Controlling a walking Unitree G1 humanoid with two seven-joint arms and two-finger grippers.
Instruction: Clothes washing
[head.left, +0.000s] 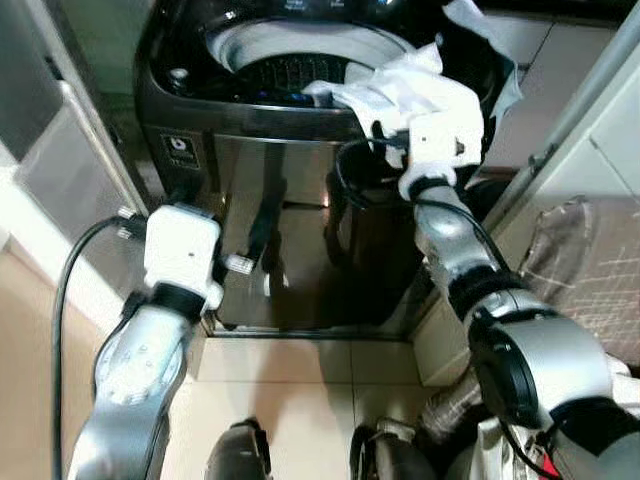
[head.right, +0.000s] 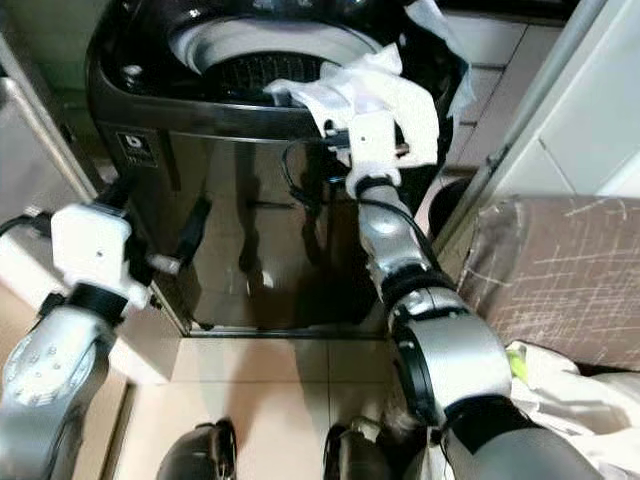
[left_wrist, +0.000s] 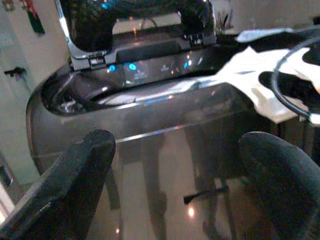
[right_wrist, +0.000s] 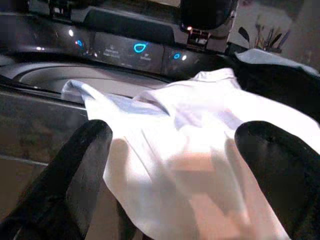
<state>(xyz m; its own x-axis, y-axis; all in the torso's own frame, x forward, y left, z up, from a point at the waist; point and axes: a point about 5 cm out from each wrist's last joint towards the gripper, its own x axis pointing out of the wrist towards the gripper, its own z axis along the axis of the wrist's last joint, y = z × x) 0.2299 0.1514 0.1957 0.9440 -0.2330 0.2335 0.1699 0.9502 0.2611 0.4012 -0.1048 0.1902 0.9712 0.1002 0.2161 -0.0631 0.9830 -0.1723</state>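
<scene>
**Draping risk: shirt half over the washer rim**

Watching the white shirt (right_wrist: 200, 150) now. It lies across the near right edge of the washing machine (head.left: 290, 190), part over the open tub (head.left: 300, 50), part hanging down the front face. Not in the drum yet, by my read.

Right gripper (right_wrist: 170, 165) is up at that rim, right in front of the cloth. Wrist cam shows both fingers spread wide with the shirt lying between them, nothing pinched. So I'd call it unheld: only friction on the rim keeps it there.

Left gripper (left_wrist: 185, 185) sits low and near on the left, facing the machine's front panel, fingers wide apart, holding nothing.

What could go wrong, as I judge it:
- Shirt slides off the rim to the floor (head.left: 300, 380) if the right arm nudges it outward; the hanging part may already pull that way.
- Closing on a single thin layer may give a weak grip that slips on lift.
- Black cable (head.left: 345, 170) loops at the right wrist, touching the cloth area; could snag fabric or catch the rim.
- Lid (left_wrist: 135, 20) stands open at the far side; pushing too far could hit it.
</scene>
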